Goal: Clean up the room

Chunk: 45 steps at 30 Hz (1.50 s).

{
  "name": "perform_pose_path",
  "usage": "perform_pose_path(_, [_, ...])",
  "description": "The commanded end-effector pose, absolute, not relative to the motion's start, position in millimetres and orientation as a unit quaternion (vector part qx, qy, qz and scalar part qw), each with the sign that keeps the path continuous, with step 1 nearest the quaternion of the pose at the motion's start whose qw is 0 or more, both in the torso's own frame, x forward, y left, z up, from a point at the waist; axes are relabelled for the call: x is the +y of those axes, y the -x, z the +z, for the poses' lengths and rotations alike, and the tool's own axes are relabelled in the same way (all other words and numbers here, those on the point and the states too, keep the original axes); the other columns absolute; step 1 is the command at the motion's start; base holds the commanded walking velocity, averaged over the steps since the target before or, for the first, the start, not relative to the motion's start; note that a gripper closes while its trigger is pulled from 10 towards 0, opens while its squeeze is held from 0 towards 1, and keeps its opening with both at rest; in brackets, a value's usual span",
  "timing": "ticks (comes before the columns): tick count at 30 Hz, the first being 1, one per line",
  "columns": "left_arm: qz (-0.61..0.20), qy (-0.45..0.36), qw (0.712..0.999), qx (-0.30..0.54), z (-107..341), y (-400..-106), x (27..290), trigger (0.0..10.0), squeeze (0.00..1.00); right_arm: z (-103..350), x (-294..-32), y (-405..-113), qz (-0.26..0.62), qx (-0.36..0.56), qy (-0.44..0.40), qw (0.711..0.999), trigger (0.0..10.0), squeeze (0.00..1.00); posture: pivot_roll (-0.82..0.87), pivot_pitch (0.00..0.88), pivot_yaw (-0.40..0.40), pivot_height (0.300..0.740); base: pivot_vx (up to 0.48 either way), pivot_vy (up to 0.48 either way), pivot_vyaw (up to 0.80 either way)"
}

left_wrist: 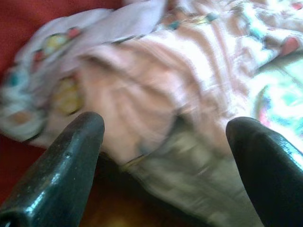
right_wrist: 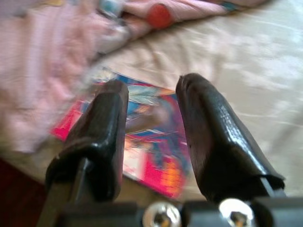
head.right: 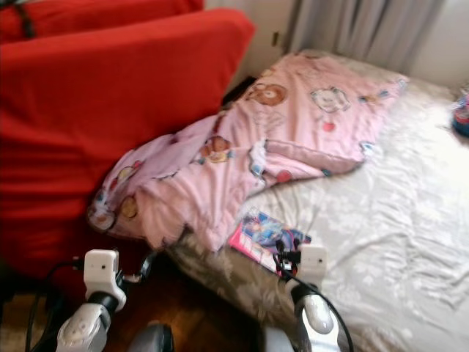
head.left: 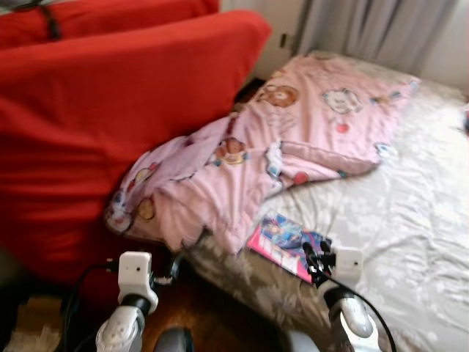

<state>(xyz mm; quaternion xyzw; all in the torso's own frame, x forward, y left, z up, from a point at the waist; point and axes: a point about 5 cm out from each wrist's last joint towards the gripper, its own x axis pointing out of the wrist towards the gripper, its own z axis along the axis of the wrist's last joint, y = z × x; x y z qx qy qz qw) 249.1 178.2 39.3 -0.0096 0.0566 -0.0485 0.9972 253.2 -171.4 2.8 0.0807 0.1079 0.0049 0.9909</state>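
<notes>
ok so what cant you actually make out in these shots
- Book: cover print too blurred to read in the eye views and the right wrist view; its upper edge lies against the pink blanket.
- Object at the bed's far right edge: cut off by the frame.
- Left hand: the blanket beyond its open fingers is motion-blurred.
- Right hand: whether it touches the book.

a pink blanket [head.left: 293, 139] printed with cartoon bears and animals lies crumpled across the bed [head.left: 410, 220], one end bunched and hanging over the bed's near corner against a red cushion [head.left: 110, 125]. just beside its lower edge a thin book [head.left: 282, 242] with a bright pink and blue cover lies flat on the pale floral sheet, near the bed's edge.
</notes>
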Motion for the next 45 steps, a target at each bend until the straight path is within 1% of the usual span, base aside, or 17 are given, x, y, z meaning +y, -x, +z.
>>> perform_pose_path(1, [-0.043,0.01,0.996,0.072,34.1,-244.1,183.6,10.0,0.0,6.9,-169.3,-257.4,0.003,0.098,-0.081,0.992,10.0,0.0,-0.08,0.135,-0.049,0.631,0.375,0.0,0.0])
perform_pose_path(4, [-0.043,0.01,0.996,0.071,34.5,-244.6,184.0,10.0,0.0,6.6,-171.2,-258.0,-0.01,0.099,-0.078,0.992,10.0,0.0,-0.08,0.136,-0.049,0.631,0.375,0.0,0.0])
perform_pose_path(7, [-0.039,0.008,0.997,0.068,35.5,-245.5,185.3,10.0,0.0,6.1,-172.4,-259.3,-0.021,0.103,-0.088,0.991,10.0,0.0,-0.08,0.138,-0.048,0.631,0.0,0.0,0.0])
perform_pose_path(11, [-0.044,0.014,0.997,0.068,36.5,-246.3,183.0,10.0,0.0,0.0,-176.6,-264.1,-0.025,0.144,-0.094,0.985,10.0,0.0,-0.08,0.144,-0.043,0.631,0.0,0.0,0.0])
perform_pose_path(12, [-0.045,0.014,0.997,0.067,36.9,-246.6,182.5,10.0,0.0,-1.7,-177.4,-264.7,-0.026,0.155,-0.09,0.984,10.0,0.49,-0.08,0.146,-0.042,0.631,0.0,0.0,0.0])
perform_pose_path(13, [-0.045,0.015,0.997,0.067,37.1,-246.7,182.2,10.0,0.0,-2.8,-178.2,-265.0,-0.026,0.162,-0.085,0.983,10.0,0.49,-0.08,0.146,-0.042,0.631,0.0,0.0,0.0])
perform_pose_path(14, [-0.048,0.016,0.996,0.067,37.5,-246.9,181.3,10.0,0.0,-3.1,-178.8,-266.6,-0.028,0.161,-0.098,0.982,10.0,1.0,-0.08,0.15,-0.041,0.631,0.0,0.0,0.0])
perform_pose_path(16, [-0.051,0.016,0.996,0.067,38.4,-246.7,180.6,10.0,0.0,-4.1,-180.7,-268.4,-0.034,0.169,-0.102,0.98,10.0,1.0,-0.07,0.166,-0.036,0.631,0.0,0.0,0.0])
perform_pose_path(19, [-0.053,0.016,0.996,0.067,38.8,-246.5,180.3,10.0,0.0,-5.1,-182.2,-269.1,-0.039,0.176,-0.098,0.979,10.0,1.0,-0.07,0.166,-0.036,0.631,0.0,0.0,0.0])
perform_pose_path(20, [-0.058,0.016,0.996,0.067,39.8,-245.5,179.4,10.0,0.0,-9.1,-187.5,-271.4,-0.061,0.201,-0.114,0.971,10.0,1.0,-0.06,0.183,-0.03,0.631,0.0,0.0,0.0])
perform_pose_path(21, [-0.058,0.016,0.996,0.067,39.8,-245.5,179.4,10.0,0.0,-9.1,-187.5,-271.4,-0.061,0.201,-0.114,0.971,10.0,1.0,-0.06,0.183,-0.03,0.631,0.0,0.0,0.0])
perform_pose_path(24, [-0.07,0.016,0.995,0.068,41.7,-245.2,176.7,10.0,0.0,-15.2,-193.3,-274.6,-0.088,0.244,-0.152,0.954,10.0,1.0,-0.05,0.198,-0.027,0.631,0.0,0.0,0.0])
perform_pose_path(32, [-0.075,0.014,0.995,0.069,46.1,-240.8,176.6,10.0,0.0,-13.1,-200.6,-281.0,-0.104,0.266,-0.129,0.95,10.0,1.0,-0.02,0.246,-0.018,0.631,0.0,0.0,0.0])
perform_pose_path(35, [-0.078,0.014,0.994,0.07,47.3,-238.5,176.2,10.0,0.0,-13.2,-202.8,-281.2,-0.11,0.269,-0.133,0.947,10.0,1.0,-0.01,0.26,-0.014,0.631,0.0,0.0,0.0])
perform_pose_path(36, [-0.079,0.014,0.994,0.071,48.0,-237.1,176.1,10.0,0.0,-13.3,-204.4,-281.3,-0.113,0.273,-0.136,0.946,10.0,0.0,-0.01,0.268,-0.011,0.631,0.0,0.0,0.0])
perform_pose_path(41, [-0.085,0.007,0.993,0.083,49.5,-225.6,177.5,10.0,0.0,-15.0,-210.4,-279.0,-0.126,0.279,-0.142,0.941,10.0,0.0,0.01,0.299,0.003,0.631,0.0,0.0,0.0])
perform_pose_path(45, [-0.088,0.0,0.992,0.094,48.5,-217.1,179.5,10.0,0.0,-18.1,-209.7,-276.2,-0.127,0.287,-0.151,0.937,10.0,0.0,0.02,0.318,0.011,0.631,0.0,0.0,0.0])
